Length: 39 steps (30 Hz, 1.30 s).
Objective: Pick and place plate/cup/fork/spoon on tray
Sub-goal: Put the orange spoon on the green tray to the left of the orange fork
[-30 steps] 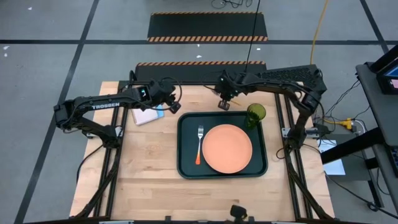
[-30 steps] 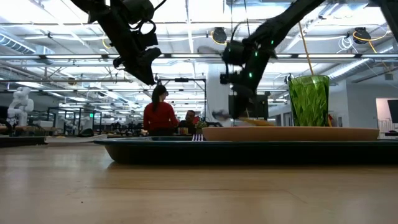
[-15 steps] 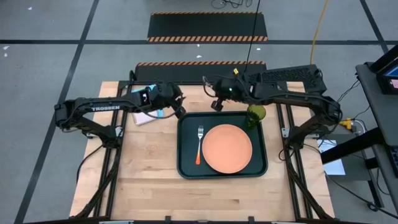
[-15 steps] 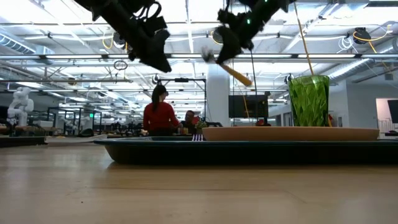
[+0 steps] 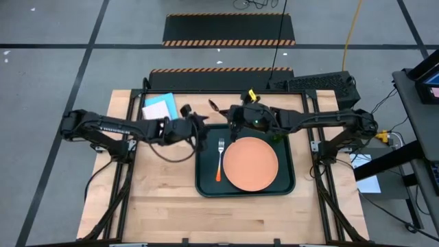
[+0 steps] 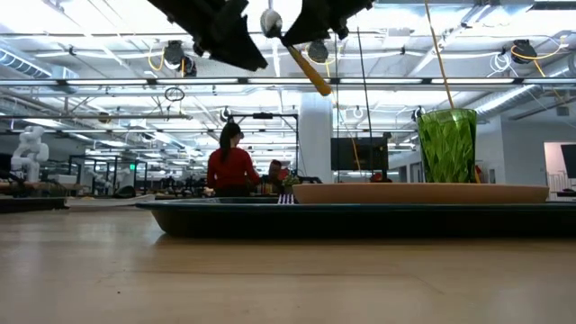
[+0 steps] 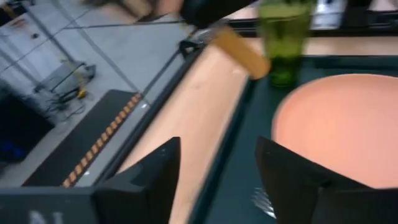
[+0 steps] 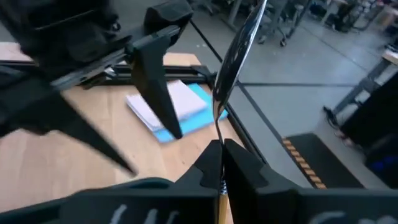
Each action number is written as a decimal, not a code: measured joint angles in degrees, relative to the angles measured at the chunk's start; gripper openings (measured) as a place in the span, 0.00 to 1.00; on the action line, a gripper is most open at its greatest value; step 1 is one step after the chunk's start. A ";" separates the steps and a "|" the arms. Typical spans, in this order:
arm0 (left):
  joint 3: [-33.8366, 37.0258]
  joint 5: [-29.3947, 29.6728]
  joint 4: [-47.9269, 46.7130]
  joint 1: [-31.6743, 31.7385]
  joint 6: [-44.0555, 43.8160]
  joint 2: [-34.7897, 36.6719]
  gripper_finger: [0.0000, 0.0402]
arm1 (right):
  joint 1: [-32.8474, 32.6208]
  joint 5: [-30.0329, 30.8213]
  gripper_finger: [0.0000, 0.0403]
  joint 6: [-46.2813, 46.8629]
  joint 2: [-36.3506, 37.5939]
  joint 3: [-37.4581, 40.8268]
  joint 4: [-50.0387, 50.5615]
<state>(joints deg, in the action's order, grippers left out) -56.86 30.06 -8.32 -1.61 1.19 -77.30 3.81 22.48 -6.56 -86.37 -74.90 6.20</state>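
Aloft, spoon (image 8: 233, 59) pinched in right tool (image 8: 221, 163).

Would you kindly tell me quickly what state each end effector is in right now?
Left end effector: open, holding nothing.
Right end effector: closed on the orange-handled silver spoon, lifted above the wooden table.

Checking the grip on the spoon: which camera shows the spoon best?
The right wrist view: the spoon rises from the shut right pincer. The low view shows it tilted overhead; the high view only its small bowl; the left wrist view just a blurred handle.
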 joint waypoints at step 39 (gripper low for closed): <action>0.00 11.85 50.59 -11.02 3.74 -26.25 0.60 | -17.61 14.58 0.00 -9.64 7.28 34.20 -61.59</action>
<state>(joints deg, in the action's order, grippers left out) -56.86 41.92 42.27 -12.62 4.93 -103.55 -13.80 37.06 -16.20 -79.09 -40.69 -55.39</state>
